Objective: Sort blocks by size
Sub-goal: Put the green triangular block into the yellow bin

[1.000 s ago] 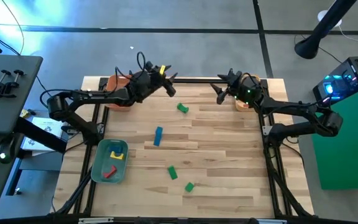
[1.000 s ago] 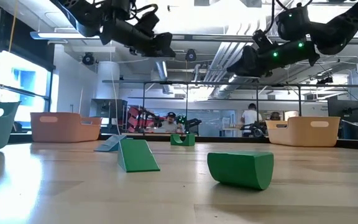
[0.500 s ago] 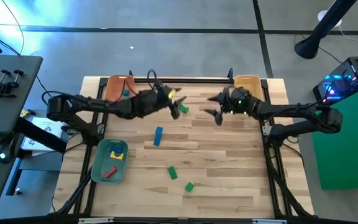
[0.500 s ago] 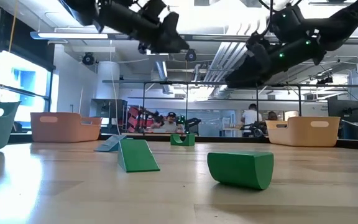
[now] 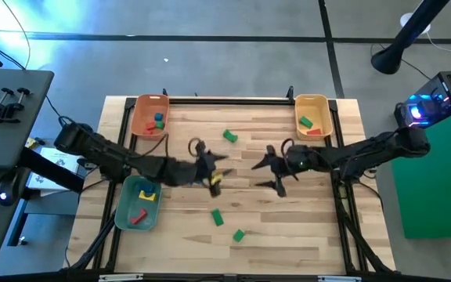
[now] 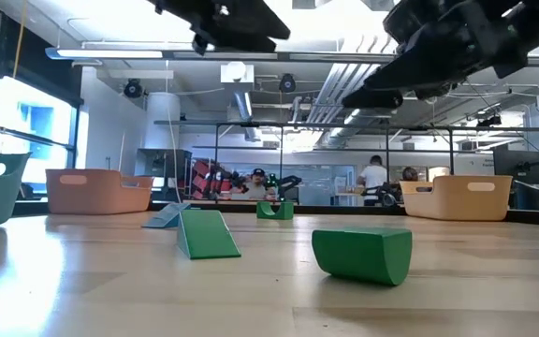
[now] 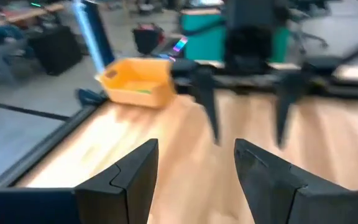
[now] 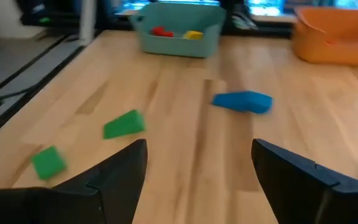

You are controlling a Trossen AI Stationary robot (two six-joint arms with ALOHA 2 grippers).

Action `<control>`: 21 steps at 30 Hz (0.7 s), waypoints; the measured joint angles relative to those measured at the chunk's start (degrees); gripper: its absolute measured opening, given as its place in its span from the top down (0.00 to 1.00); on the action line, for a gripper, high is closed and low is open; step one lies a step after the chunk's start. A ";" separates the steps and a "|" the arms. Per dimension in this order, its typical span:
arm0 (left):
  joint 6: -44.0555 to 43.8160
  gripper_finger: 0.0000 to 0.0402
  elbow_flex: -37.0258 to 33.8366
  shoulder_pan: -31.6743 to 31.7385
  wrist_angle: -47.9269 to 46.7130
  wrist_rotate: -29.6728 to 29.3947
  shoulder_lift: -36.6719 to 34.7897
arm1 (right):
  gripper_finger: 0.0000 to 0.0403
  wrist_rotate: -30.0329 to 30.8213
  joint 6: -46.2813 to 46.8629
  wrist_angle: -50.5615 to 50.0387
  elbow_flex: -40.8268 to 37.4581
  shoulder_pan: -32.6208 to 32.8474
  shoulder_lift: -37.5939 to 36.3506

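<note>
1. While both arms reach well above the middle of the table (image 5: 288,227), loose blocks lie scattered on its pale wood planks.
2. One green block (image 5: 230,136) sits near the far edge, between the two far trays.
3. A green wedge (image 5: 218,217) and a green half-round (image 5: 239,234) lie toward the near edge; in the low view the wedge (image 6: 206,233) shows a sloped face and the half-round (image 6: 362,254) a flat top with a rounded belly, both matte and solid-coloured.
4. A blue block (image 8: 243,101), long and flat, shows in the right wrist view; from above it seems hidden under the left arm.
5. The orange tray (image 5: 138,125) at the far left corner holds blue, green and red blocks.
6. The yellow tray (image 5: 323,117) at the far right corner holds a green and a red block.
7. The green tray (image 5: 124,205) at the left edge holds a yellow and a red block.
8. The left gripper (image 5: 213,177) hangs over mid-table with its dark fingers (image 7: 129,180) spread apart and nothing between them.
9. The right gripper (image 5: 274,168) faces it from just beside, fingers (image 8: 120,171) likewise spread wide and empty.
</note>
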 joint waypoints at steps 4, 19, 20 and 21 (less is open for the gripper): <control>-3.87 0.51 0.00 -5.78 -7.27 3.36 -0.09 | 0.29 0.15 -1.53 6.59 0.00 1.84 5.32; -38.30 0.63 -0.02 -20.46 -21.46 12.24 10.02 | 0.29 1.22 -6.30 7.80 24.22 1.02 35.12; -38.37 0.65 -0.04 -20.43 -19.71 12.77 12.04 | 0.29 1.21 -6.44 6.18 24.77 0.95 35.02; -38.51 0.67 -0.03 -20.41 -18.45 12.77 13.99 | 0.29 1.22 -7.07 4.53 25.00 0.91 34.67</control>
